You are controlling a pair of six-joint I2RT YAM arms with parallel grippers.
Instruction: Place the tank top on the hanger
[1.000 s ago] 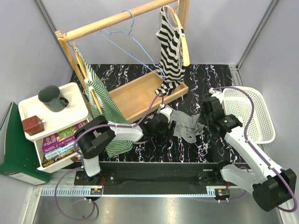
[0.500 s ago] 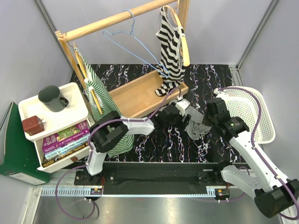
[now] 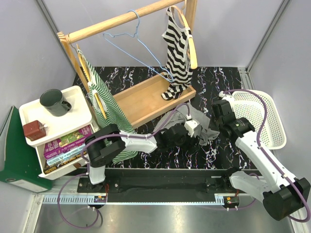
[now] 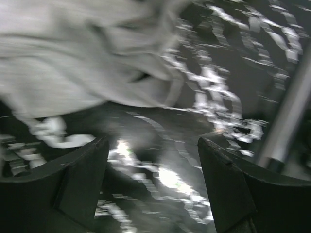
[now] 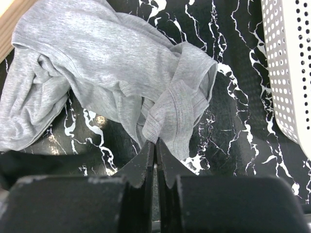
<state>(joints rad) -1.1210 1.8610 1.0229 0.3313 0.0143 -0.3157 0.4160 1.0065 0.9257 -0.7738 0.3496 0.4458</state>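
Starting nearest the arm bases: task barely begun, nothing on the hanger yet. Right pincer [image 5: 155, 145] is pressed together and appears to pinch a folded strap edge of the tank top [image 5: 107, 63] right at its tips. Left pincer [image 4: 153, 143] is spread wide with nothing between the fingers. Its wrist view is blurred, with grey cloth just ahead of it.

The tank top lies crumpled on the black marbled surface [image 3: 214, 80], bunched between the two pincers, not opened out, with the straps twisted together. The neck hole cannot be told apart from the armholes.

Left to do, as a judgement: lift the top, spread it, find an opening, get it over the hanger, or bring the hanger down first.

Room: the white basket [image 5: 286, 63] sits just beside the right arm, tight on that side. The wooden rack base [image 3: 146, 99] edges the cloth's far-left side, and one fold lies close to it. The strip of surface in front of the cloth, toward the bases, holds only the left arm.

Farther back and up, the hanger [image 3: 137, 26] hangs bare by its hook on the wooden rail [image 3: 107, 23]. It is well apart from the tank top, between the green striped top [image 3: 104, 102] and the black-and-white striped top [image 3: 176, 48]. There are gaps on the rail on either side, the one on the black-and-white side narrower. The rack's upright posts and the two hanging tops limit sideways swing there.
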